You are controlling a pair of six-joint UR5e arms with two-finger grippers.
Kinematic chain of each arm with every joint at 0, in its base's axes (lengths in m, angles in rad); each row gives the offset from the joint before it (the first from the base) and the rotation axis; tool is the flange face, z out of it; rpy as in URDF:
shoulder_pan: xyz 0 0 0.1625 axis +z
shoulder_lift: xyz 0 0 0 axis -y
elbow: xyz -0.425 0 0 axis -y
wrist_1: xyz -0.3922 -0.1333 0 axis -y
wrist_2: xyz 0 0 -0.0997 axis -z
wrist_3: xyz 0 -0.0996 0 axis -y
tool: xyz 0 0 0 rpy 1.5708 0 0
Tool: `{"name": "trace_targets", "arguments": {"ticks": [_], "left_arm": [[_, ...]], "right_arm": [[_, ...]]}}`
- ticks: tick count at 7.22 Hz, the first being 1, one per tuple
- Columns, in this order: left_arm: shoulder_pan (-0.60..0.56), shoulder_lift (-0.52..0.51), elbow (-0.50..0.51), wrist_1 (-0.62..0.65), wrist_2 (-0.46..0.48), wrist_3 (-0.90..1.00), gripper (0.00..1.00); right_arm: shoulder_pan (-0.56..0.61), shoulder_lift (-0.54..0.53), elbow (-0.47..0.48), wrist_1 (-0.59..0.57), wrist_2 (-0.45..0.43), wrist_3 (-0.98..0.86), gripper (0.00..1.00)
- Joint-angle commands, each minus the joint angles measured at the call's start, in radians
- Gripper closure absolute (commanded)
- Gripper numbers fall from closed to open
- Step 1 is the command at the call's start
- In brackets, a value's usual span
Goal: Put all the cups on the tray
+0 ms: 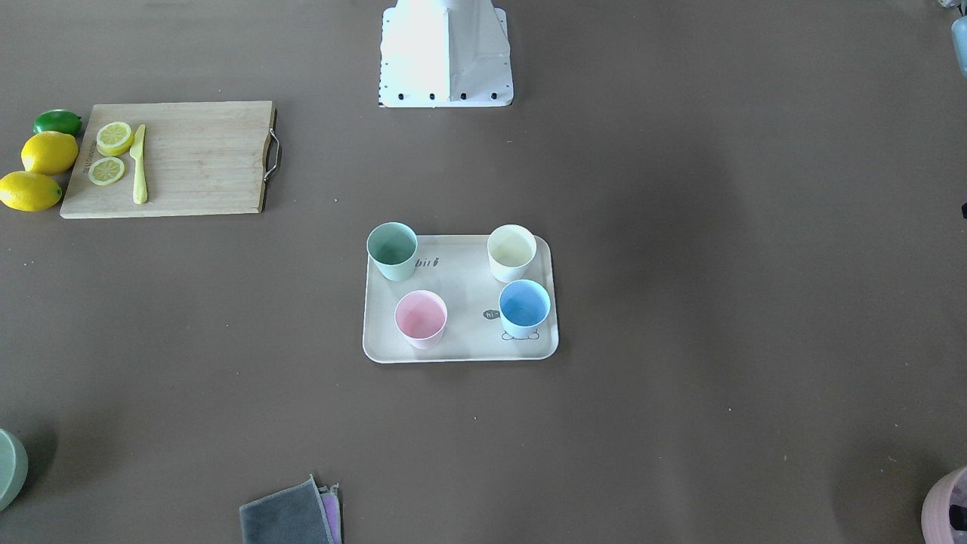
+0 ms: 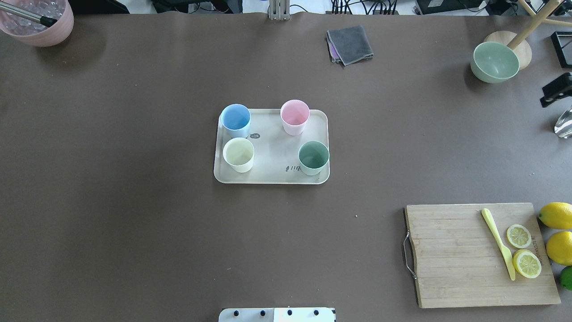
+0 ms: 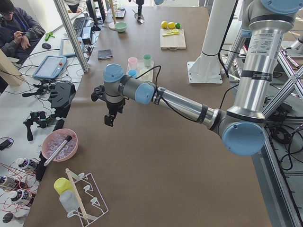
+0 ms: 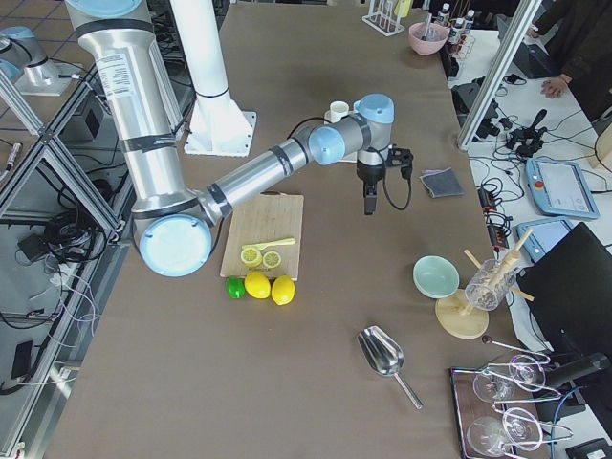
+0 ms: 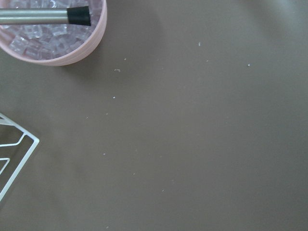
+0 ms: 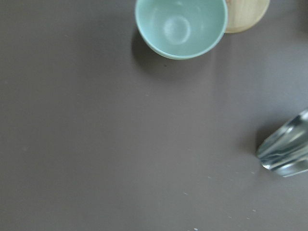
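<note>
The beige tray (image 1: 467, 336) lies at the table's middle with four cups standing upright on it: mint green (image 1: 392, 251), cream-white (image 1: 511, 252), pink (image 1: 421, 318) and light blue (image 1: 524, 308). From overhead the tray (image 2: 272, 154) holds the same blue (image 2: 235, 120), pink (image 2: 295, 116), cream (image 2: 238, 154) and green (image 2: 313, 157) cups. My left gripper (image 3: 109, 120) hangs above bare table near the pink pot, far from the tray. My right gripper (image 4: 368, 203) hovers near the sage bowl. The left one is open; I cannot tell whether the right one is open or shut.
A bamboo cutting board (image 2: 464, 259) with lemon slices and a yellow knife (image 2: 498, 243) lies beside whole lemons (image 2: 556, 215). A sage bowl (image 2: 494, 61), metal scoop (image 2: 564, 123), folded cloth (image 2: 349, 44) and pink pot of ice (image 2: 40, 24) sit at the table's far side.
</note>
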Motion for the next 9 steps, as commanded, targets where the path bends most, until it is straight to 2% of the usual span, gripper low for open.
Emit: {"name": "trace_targets", "arguments": {"ticks": [1,2,4,9], "left_arm": [[-0.02,0.103,0.013,0.001,0.011,0.014,0.01],[-0.022,0.124,0.011,-0.004,0.011,0.014,0.01],[-0.029,0.165,0.02,-0.021,0.0,0.005,0.01],[-0.04,0.171,0.016,-0.022,0.013,0.009,0.01]], "right_arm": [[0.207,-0.195,-0.02,-0.003,0.047,-0.298,0.0],[0.252,-0.238,-0.04,-0.003,0.045,-0.353,0.0],[0.262,-0.278,-0.062,0.006,0.027,-0.346,0.0],[0.262,-0.275,-0.088,0.009,0.031,-0.343,0.0]]}}
